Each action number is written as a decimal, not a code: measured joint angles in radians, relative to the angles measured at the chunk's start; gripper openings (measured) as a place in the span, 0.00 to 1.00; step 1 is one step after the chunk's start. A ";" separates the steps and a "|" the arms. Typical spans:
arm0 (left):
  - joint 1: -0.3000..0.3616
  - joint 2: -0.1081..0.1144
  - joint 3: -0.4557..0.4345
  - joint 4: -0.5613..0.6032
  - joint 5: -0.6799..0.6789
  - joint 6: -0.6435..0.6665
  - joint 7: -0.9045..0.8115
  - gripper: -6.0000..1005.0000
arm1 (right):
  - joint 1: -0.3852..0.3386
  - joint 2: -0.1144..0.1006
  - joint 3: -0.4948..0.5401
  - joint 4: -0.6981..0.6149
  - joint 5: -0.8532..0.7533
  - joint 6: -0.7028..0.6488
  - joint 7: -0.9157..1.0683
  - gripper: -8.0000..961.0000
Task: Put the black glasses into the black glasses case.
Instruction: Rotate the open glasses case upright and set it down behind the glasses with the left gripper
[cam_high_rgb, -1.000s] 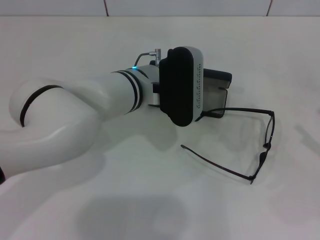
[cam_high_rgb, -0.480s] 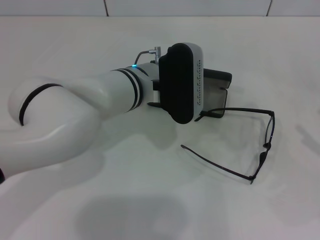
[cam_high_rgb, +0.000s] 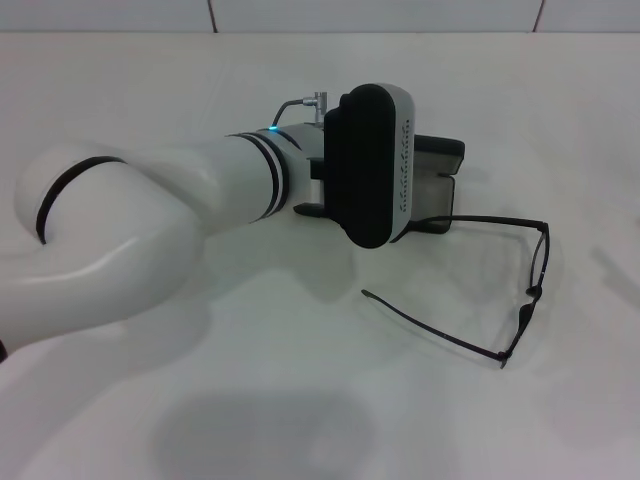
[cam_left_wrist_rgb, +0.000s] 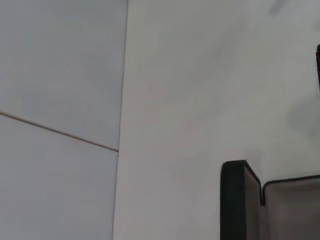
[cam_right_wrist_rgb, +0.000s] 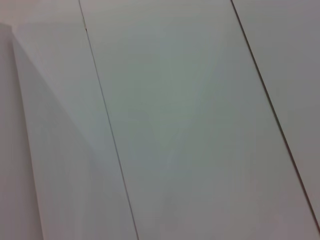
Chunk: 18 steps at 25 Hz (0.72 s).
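Observation:
The black glasses (cam_high_rgb: 533, 278) lie on the white table at the right, with both temple arms unfolded; both arms stretch toward the left. The black glasses case (cam_high_rgb: 441, 152) lies open just behind and left of them, its grey lining (cam_high_rgb: 436, 195) showing. My left arm reaches across from the left, and its black wrist block (cam_high_rgb: 370, 165) hangs over the case's left half and hides most of it. The left gripper itself is hidden behind that block. The left wrist view shows the case's raised lid edge (cam_left_wrist_rgb: 239, 200) and grey lining (cam_left_wrist_rgb: 295, 210) close by.
The white table (cam_high_rgb: 300, 400) spreads all around. A tiled wall (cam_high_rgb: 380, 15) runs along its far edge. The right wrist view shows only pale wall panels (cam_right_wrist_rgb: 190, 120). The right arm is out of the head view.
My left arm has edged a little to the right, further over the case. The glasses and the case have not moved.

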<state>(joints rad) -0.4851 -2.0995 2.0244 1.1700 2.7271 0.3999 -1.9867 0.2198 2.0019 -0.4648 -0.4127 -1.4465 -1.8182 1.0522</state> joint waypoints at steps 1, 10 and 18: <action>-0.001 0.000 -0.002 0.001 0.001 0.005 -0.001 0.27 | 0.000 0.000 0.000 0.000 0.000 0.001 0.000 0.83; 0.001 -0.003 -0.026 0.017 0.002 0.009 -0.058 0.17 | 0.001 0.002 0.000 0.004 0.000 0.002 -0.009 0.83; 0.003 -0.002 -0.026 0.016 0.005 -0.001 -0.081 0.09 | 0.002 0.002 0.000 0.009 0.000 0.004 -0.012 0.83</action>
<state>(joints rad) -0.4824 -2.1012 1.9986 1.1860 2.7319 0.3985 -2.0675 0.2217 2.0034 -0.4648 -0.4034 -1.4465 -1.8146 1.0402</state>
